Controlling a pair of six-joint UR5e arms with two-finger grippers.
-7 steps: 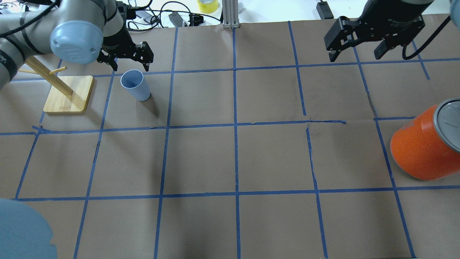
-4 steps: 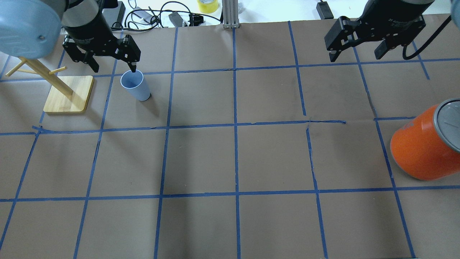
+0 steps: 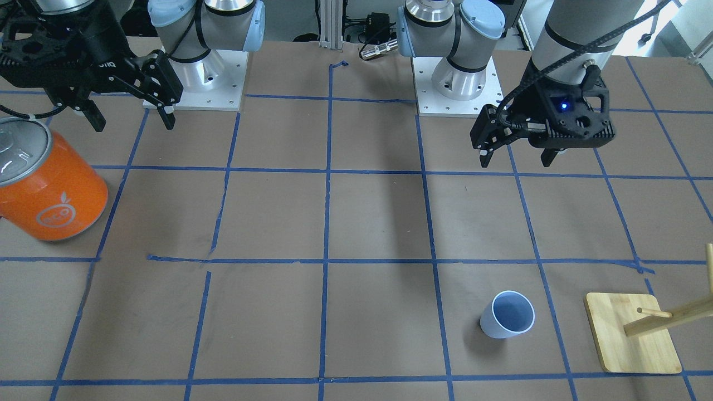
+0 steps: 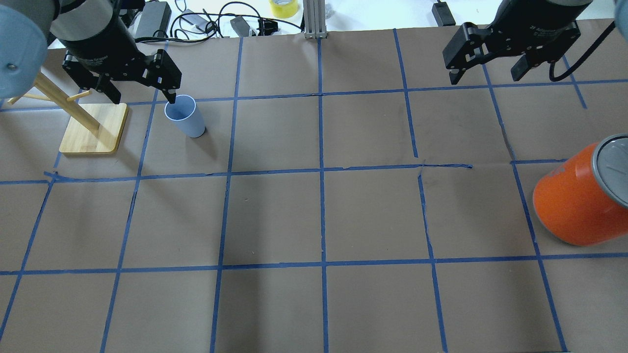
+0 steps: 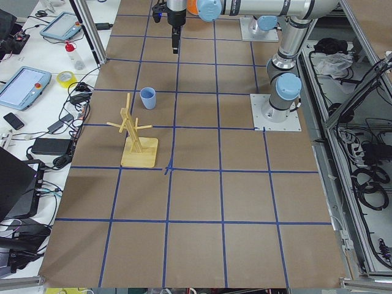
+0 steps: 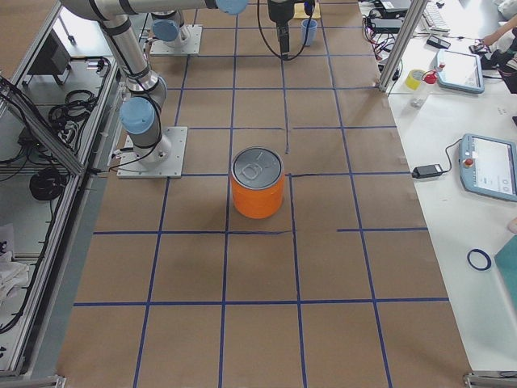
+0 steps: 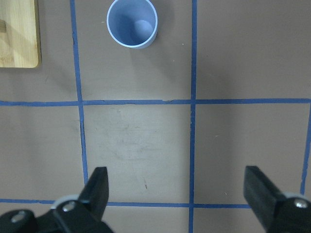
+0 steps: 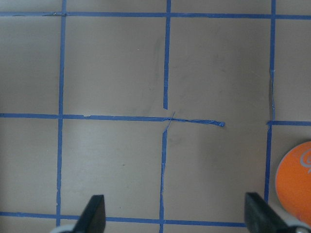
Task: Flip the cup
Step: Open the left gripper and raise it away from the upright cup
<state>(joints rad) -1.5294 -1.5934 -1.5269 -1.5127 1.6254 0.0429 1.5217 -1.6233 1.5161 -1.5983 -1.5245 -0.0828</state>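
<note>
The cup (image 4: pixel 184 116) is a small pale-blue tumbler. It stands upright with its mouth up on the brown paper, and also shows in the front view (image 3: pixel 507 314) and at the top of the left wrist view (image 7: pixel 132 23). My left gripper (image 4: pixel 142 93) is open and empty. It hangs high above the table, on the robot's side of the cup (image 3: pixel 515 159), pointing straight down (image 7: pixel 177 184). My right gripper (image 4: pixel 485 73) is open and empty, far from the cup (image 3: pixel 132 120), over bare paper (image 8: pixel 175 213).
A wooden peg stand (image 4: pixel 93 127) on a bamboo base stands close to the cup, on the side away from the table's middle (image 3: pixel 632 334). A large orange can (image 4: pixel 579 196) with a silver lid stands at the table's right end (image 3: pixel 50 184). Cables lie beyond the far edge.
My left arm has swung and its gripper has shifted left, away from the cup's rim. The cup, the can and the right arm have not moved.
</note>
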